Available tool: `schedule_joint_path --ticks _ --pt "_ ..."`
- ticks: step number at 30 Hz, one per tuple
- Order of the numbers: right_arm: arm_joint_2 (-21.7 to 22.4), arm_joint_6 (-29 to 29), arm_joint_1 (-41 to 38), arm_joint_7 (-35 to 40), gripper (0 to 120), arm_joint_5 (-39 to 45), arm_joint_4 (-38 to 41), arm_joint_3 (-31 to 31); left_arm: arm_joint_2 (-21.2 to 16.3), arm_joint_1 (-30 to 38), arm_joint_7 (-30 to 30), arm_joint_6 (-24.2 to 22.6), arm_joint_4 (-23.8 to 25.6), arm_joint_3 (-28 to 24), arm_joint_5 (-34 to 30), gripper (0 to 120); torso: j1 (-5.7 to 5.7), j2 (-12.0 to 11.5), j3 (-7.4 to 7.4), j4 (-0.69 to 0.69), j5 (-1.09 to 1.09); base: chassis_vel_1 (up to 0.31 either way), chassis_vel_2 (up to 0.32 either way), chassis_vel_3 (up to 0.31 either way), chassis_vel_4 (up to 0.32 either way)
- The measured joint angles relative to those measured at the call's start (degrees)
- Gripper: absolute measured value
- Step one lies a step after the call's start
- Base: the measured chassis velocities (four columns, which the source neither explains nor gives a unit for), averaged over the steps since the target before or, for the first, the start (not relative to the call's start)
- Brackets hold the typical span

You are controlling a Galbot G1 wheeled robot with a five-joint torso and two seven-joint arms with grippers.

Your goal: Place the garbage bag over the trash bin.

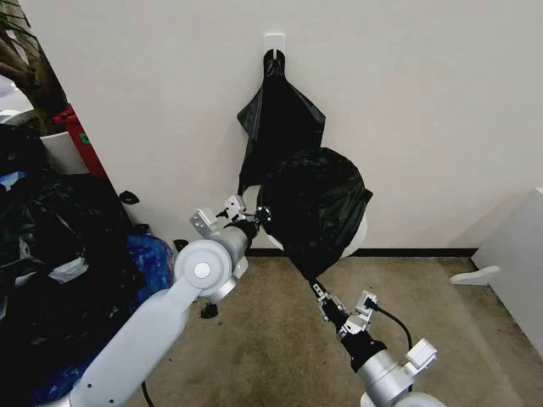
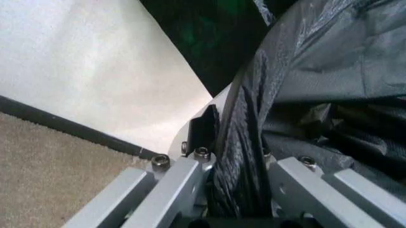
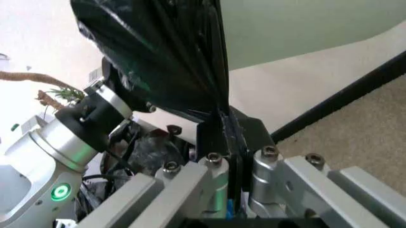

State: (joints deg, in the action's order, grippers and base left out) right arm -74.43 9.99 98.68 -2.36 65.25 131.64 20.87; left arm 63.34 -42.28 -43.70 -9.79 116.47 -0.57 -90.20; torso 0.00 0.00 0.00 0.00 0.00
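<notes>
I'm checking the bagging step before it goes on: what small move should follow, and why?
Probably open the right gripper to let go of the bag, while the left keeps hold. The left gripper and right gripper each pinch the garbage bag, which is draped over the trash bin, whose white side is bare below.

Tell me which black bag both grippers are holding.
The garbage bag stretched over the trash bin, pinched by the left gripper and right gripper; another black bag hangs from the wall hook.
</notes>
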Motion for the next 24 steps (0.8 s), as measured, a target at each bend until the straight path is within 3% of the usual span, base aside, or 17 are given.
schedule_joint_path --ticks 17,24 --pt "-0.03 -0.79 -0.61 -1.58 0 0.34 -5.42 2.48 -0.45 -0.21 -0.68 0.05 1.21 0.55 -1.65 1 0.0 0.0 0.0 0.0 0.01 0.0 0.0 0.0 0.0" --pt "0.12 -2.62 1.61 -3.02 0 -7.76 -2.78 3.03 -1.15 -0.62 0.33 -0.26 1.19 0.58 1.88 1 0.0 0.0 0.0 -0.01 0.0 0.0 0.0 0.0 0.0"
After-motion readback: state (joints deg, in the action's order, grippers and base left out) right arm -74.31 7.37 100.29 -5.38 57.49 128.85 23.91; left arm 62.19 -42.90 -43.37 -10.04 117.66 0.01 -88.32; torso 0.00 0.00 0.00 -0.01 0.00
